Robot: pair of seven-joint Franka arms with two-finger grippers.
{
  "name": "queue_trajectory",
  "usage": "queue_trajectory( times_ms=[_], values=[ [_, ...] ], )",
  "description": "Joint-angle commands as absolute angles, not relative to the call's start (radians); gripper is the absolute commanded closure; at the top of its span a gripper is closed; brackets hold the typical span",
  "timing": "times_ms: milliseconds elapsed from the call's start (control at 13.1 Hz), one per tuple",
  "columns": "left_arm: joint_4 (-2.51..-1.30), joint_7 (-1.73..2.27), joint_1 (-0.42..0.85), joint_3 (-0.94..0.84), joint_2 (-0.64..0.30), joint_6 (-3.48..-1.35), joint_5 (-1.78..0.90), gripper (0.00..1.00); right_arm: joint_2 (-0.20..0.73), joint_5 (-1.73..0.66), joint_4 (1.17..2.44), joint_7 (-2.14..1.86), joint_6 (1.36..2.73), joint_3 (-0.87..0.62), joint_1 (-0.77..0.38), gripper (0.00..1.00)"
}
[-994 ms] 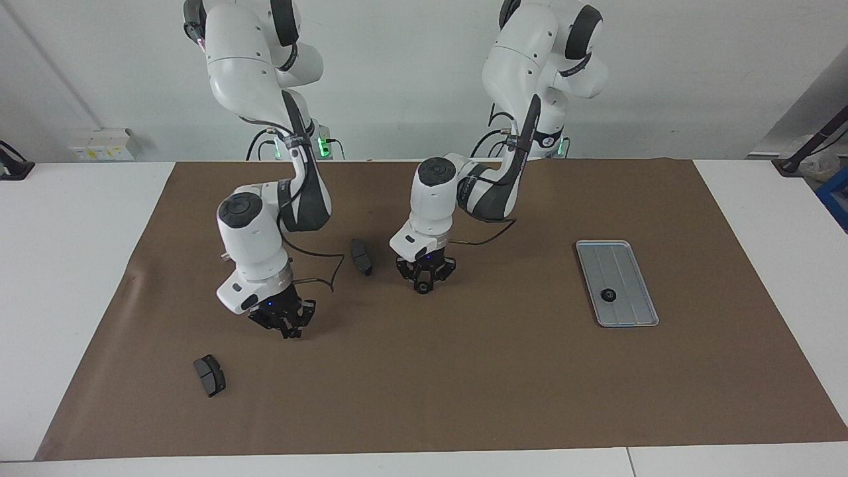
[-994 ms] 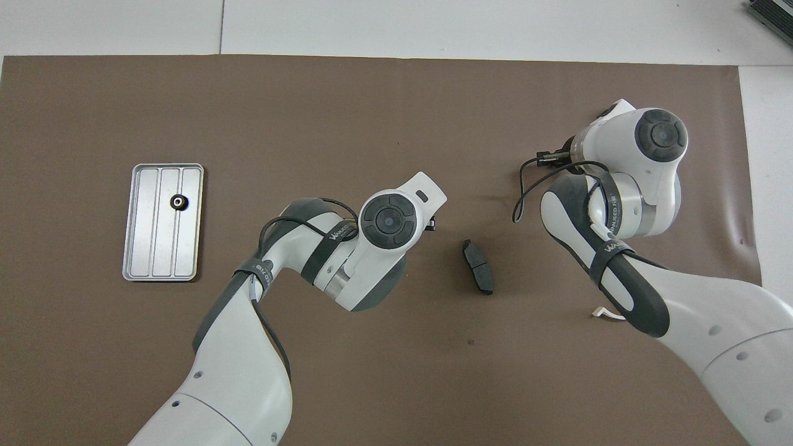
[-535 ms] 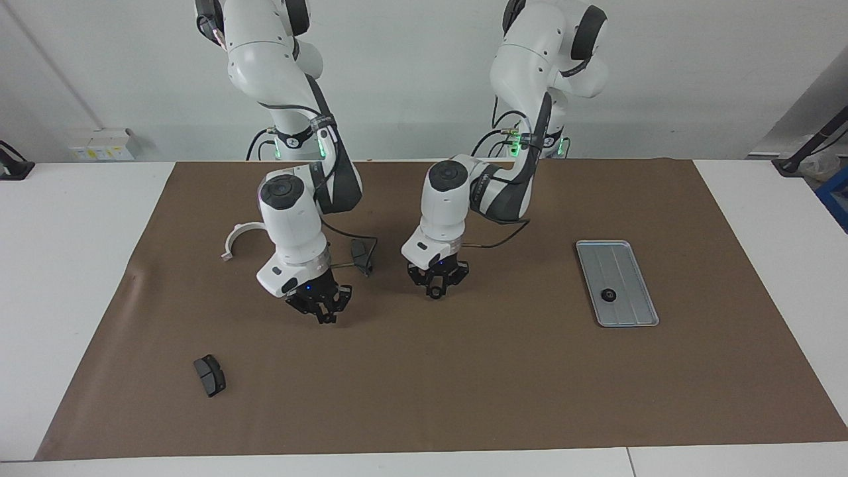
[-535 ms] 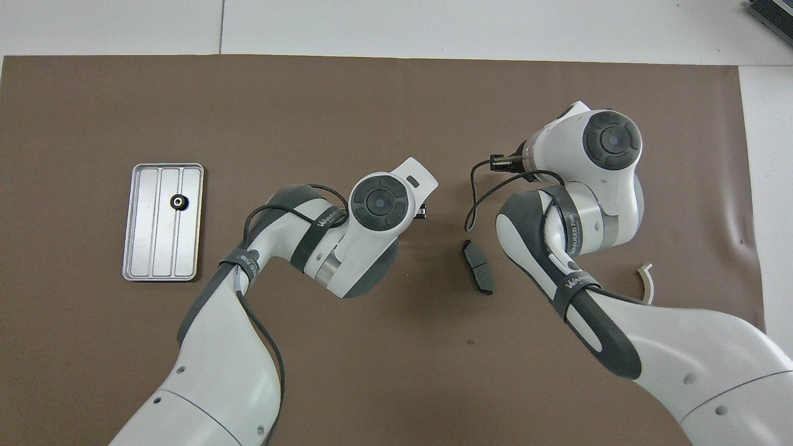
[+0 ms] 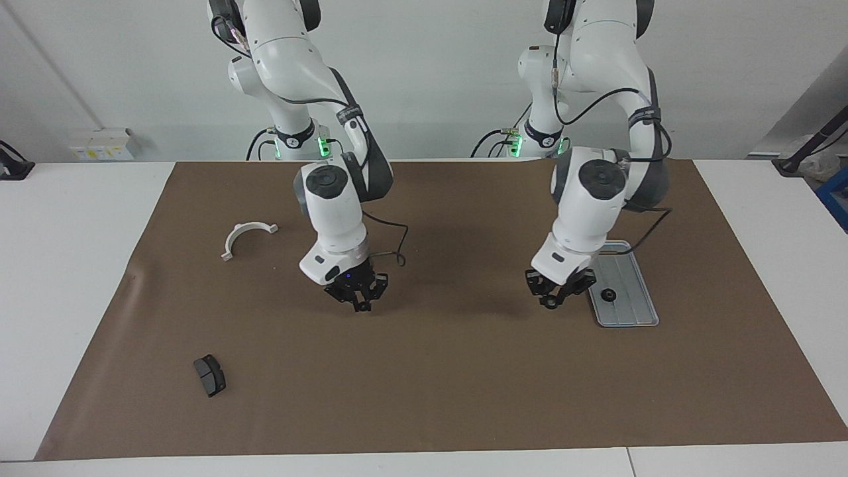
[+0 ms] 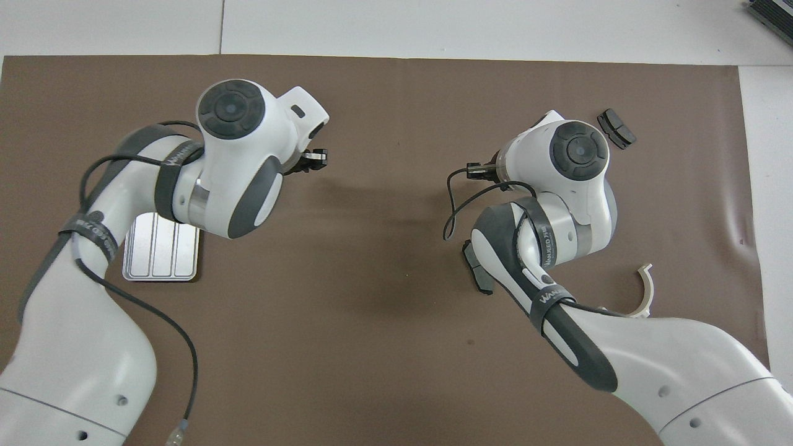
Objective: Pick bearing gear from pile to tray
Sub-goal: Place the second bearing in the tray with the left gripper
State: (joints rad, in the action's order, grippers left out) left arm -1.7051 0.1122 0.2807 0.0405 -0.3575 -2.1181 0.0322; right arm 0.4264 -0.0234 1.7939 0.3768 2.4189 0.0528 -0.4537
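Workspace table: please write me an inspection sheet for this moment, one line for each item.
Surface: brown mat on a white table.
Job's things: tray toward the left arm's end, one gear in it; a second gear in the left gripper.
Clutter: white half-ring; dark pad farther from the robots; another pad partly under the right arm.
Grippers: left gripper shut on the second gear, above the mat beside the tray; right gripper shut on a small dark part, over mid-mat.
Cables: black cable looping at each wrist, clear of the parts.
Surroundings: white box by the wall.
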Motion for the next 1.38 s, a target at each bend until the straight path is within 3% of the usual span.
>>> queue_trajectory(
  times_ms=[0,382,535,612,765,841,918,994,1071,1300],
  values=[
    [-1.874,-0.085,0.181,0.029,-0.262,-2.129,0.020,0.89,0.426,0.018,1.806,0.493,2.414,0.055,-0.521,1.00],
    [-1.994,-0.388,0.039,0.029,-0.209,-2.129,0.020,0.88,0.465,0.067,1.792,0.600,2.431,0.054,-0.595,1.00],
    [-2.032,-0.435,0.015,0.029,-0.192,-2.135,0.020,0.77,0.474,0.067,1.792,0.607,2.433,0.054,-0.607,0.97],
    [-2.045,-0.440,0.012,0.029,-0.189,-2.137,0.020,0.71,0.482,0.067,1.792,0.607,2.434,0.055,-0.617,0.89],
    [-2.048,-0.440,0.014,0.029,-0.186,-2.135,0.020,0.45,0.482,0.067,1.792,0.607,2.436,0.055,-0.615,0.72],
    [-2.048,-0.440,0.014,0.029,-0.186,-2.132,0.020,0.17,0.482,0.067,1.793,0.607,2.434,0.055,-0.614,0.56],
    [-2.046,-0.440,0.018,0.029,-0.186,-2.132,0.020,0.01,0.482,0.067,1.792,0.607,2.434,0.055,-0.612,0.39],
    [-2.042,-0.437,0.023,0.029,-0.186,-2.132,0.020,0.00,0.482,0.066,1.789,0.607,2.434,0.055,-0.609,0.12],
    [-2.030,-0.430,0.029,0.026,-0.186,-2.134,0.018,0.00,0.482,0.066,1.775,0.607,2.431,0.055,-0.604,0.00],
    [-1.984,-0.274,0.102,0.018,-0.187,-2.134,0.018,0.00,0.451,0.063,1.782,0.611,2.428,0.063,-0.580,0.00]
  ],
)
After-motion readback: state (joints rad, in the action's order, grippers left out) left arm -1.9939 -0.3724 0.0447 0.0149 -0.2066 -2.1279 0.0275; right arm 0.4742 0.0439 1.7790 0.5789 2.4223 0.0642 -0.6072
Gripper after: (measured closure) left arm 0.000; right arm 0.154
